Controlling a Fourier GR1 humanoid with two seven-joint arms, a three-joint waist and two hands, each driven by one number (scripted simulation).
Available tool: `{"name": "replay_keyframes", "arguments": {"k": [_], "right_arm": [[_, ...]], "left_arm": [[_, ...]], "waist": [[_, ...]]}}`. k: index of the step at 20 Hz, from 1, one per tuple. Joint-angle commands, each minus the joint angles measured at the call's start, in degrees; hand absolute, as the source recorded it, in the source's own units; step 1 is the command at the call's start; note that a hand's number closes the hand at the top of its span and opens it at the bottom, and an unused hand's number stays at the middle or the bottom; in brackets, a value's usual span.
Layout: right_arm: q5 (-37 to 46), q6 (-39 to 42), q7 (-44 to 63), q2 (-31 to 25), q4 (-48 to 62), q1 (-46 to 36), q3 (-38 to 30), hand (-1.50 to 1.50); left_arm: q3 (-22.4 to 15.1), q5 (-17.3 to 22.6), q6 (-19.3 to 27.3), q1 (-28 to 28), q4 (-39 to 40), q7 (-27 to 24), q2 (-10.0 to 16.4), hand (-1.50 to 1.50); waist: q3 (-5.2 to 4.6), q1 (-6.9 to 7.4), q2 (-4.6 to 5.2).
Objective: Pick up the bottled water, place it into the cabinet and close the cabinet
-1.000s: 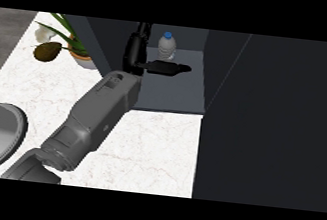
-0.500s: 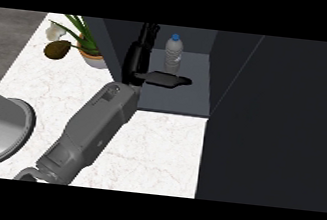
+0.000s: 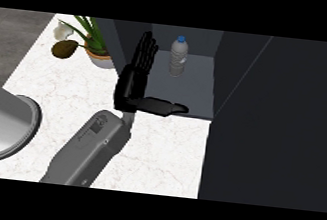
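Bottle [image 3: 178, 56] stood upright at far back of cabinet [image 3: 190, 92], just right of left hand [image 3: 134, 79], not touching. Fingers [image 3: 145, 47] straight, thumb out to right, holding nothing. Dark panel [image 3: 284, 119] at right, prob. the door; no right hand visible.

Nothing written can be read anywhere in this view.

The bottled water [image 3: 177, 56] stands upright on the floor of the open cabinet [image 3: 198, 93]. Its middle looks slightly greyer than the rest, perhaps a label band, but any print on it is too small to tell: no word, brand or number comes through. The grey left forearm [image 3: 92, 147] shows a small round mark and a paler panel near the wrist. Neither resolves into letters or figures. The dark cabinet walls, the white marbled counter [image 3: 65, 86] and the plant pot [image 3: 101, 59] show plain surfaces with no legible sign.
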Motion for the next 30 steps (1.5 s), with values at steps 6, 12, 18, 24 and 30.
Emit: {"name": "replay_keyframes", "arguments": {"k": [6, 12, 18, 24, 30], "right_arm": [[1.57, -0.77, 1.31, -0.28, -3.91, 2.73, 3.67, -1.5], [7.46, 3.05, 1.57, -5.35, -3.88, 0.9, 6.01, 1.5], [11.52, 7.91, 5.35, -10.68, -5.11, -2.47, 10.55, 1.5], [15.88, 8.53, 6.33, -11.38, -8.37, -0.59, 18.99, 1.5], [20.39, 7.23, 10.43, -8.83, -11.0, -5.2, 23.72, 1.5]], "left_arm": [[-10.08, -2.37, 7.43, 26.12, -37.19, 8.3, 4.85, -1.5], [-18.46, -6.89, 9.5, 39.0, -54.44, 10.77, 10.16, -1.5], [-12.82, -3.54, 6.56, 49.33, -63.95, 8.17, 17.69, -1.5], [-11.33, -3.35, 5.41, 61.92, -72.86, 2.82, 21.56, -1.5], [-4.24, 4.73, -3.5, 68.95, -72.7, -1.24, 25.53, -1.5]], "waist": [[-0.13, -0.34, 0.1], [-0.14, -1.23, 0.48], [-0.21, -0.8, 0.62], [-0.22, -1.18, 0.5], [-0.32, -0.91, 0.67]]}}
